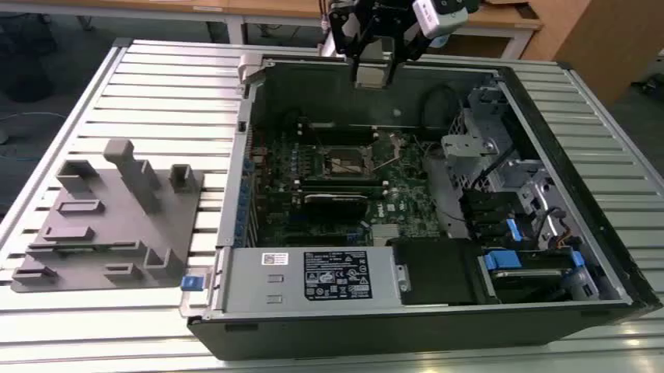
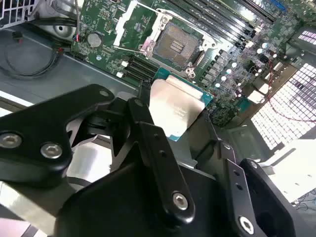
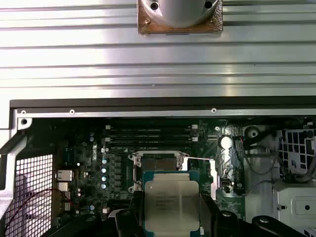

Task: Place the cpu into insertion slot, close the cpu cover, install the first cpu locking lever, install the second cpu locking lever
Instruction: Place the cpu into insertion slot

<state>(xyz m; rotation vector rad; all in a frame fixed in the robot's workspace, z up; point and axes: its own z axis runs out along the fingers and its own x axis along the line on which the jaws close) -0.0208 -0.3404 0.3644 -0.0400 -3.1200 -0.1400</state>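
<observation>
Second wrist view: gripper [image 2: 174, 121] clamps the cpu [image 2: 178, 103], apart from insertion slot [image 2: 177, 45]

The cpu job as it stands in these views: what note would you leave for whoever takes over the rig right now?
The hand is shut on the cpu, gripping it by its edges above the open computer case.
The insertion slot is empty, with its contacts bare.
The cpu cover stands swung open beside the slot.
Done: the cpu is in the hand, over the board.
Left: the cpu is not seated, the cover is not closed, and neither locking lever is latched.
</observation>
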